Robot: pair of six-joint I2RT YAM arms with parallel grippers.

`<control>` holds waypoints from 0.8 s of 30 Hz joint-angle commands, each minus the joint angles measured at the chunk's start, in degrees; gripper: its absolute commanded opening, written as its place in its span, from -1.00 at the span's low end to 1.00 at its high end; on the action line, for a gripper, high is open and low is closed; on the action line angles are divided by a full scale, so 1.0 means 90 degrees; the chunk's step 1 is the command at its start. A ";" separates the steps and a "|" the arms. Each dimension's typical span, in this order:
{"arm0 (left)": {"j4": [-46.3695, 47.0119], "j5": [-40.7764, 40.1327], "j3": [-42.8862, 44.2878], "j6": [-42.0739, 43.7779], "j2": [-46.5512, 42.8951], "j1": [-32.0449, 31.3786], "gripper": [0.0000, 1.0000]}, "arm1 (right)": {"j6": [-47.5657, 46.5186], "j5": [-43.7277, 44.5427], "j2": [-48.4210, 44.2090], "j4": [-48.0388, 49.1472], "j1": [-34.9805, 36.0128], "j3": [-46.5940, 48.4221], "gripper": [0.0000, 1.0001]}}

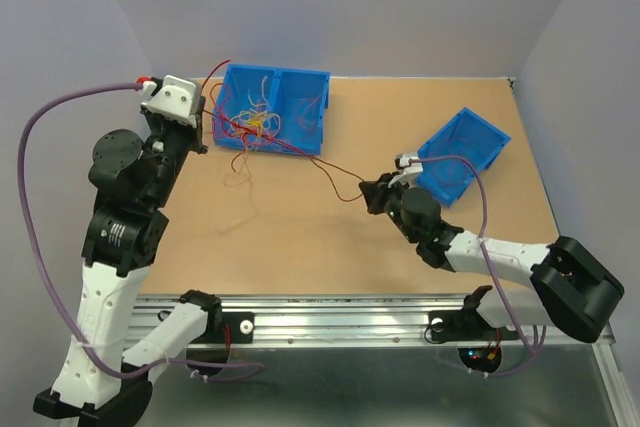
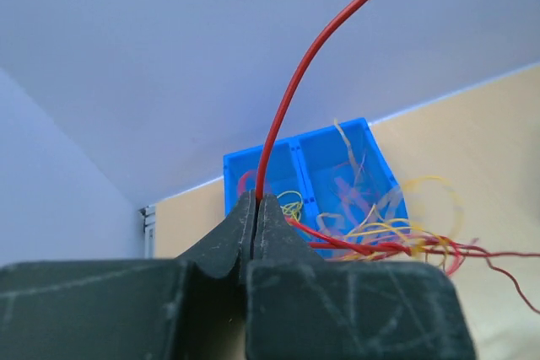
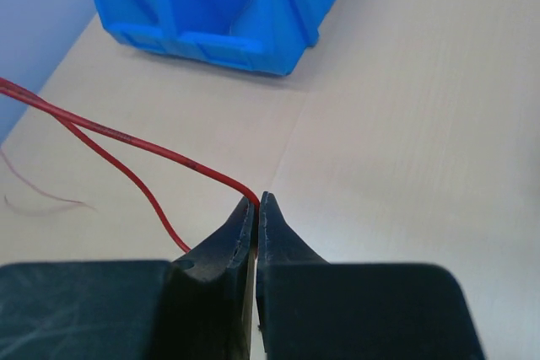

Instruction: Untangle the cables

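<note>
Overhead, cable tangle point(image 1: 250, 125) hangs by double bin point(image 1: 300, 97); wrist views show left gripper point(image 2: 256, 201) and right gripper point(image 3: 257, 201) each clamped on red cable point(image 3: 126, 137).

open tabletop point(image 1: 280, 247) front-ctr, red cable point(image 1: 330, 169) strung across mid, twin bin point(image 1: 300, 107) back, tilted bin point(image 1: 470, 147) rt

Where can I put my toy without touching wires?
Free: the table's front middle, between the left arm and right arm, nearer than the red cable; also the far strip between the double bin and tilted bin. Crowded: by the double bin, where cables hang from the grippers.
</note>
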 commanded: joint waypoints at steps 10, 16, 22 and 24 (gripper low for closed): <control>0.1234 -0.2164 -0.1011 0.0397 -0.0883 0.0030 -0.96 | 0.0990 0.2864 -0.2876 -0.2106 0.0042 -0.0944 -0.99; 0.0794 -0.0246 -0.1589 0.0397 -0.0688 0.0040 0.54 | 0.0471 0.1379 -0.3271 -0.2544 0.0042 -0.0312 -0.99; 0.0598 0.2252 -0.1765 0.0543 -0.0239 0.0021 0.70 | 0.0227 -0.0272 -0.2471 -0.2946 0.0052 0.1017 -0.99; 0.0744 0.3219 -0.1930 0.0602 -0.0122 -0.0009 0.72 | 0.0168 -0.0809 -0.2285 -0.2965 0.0061 0.1388 -0.99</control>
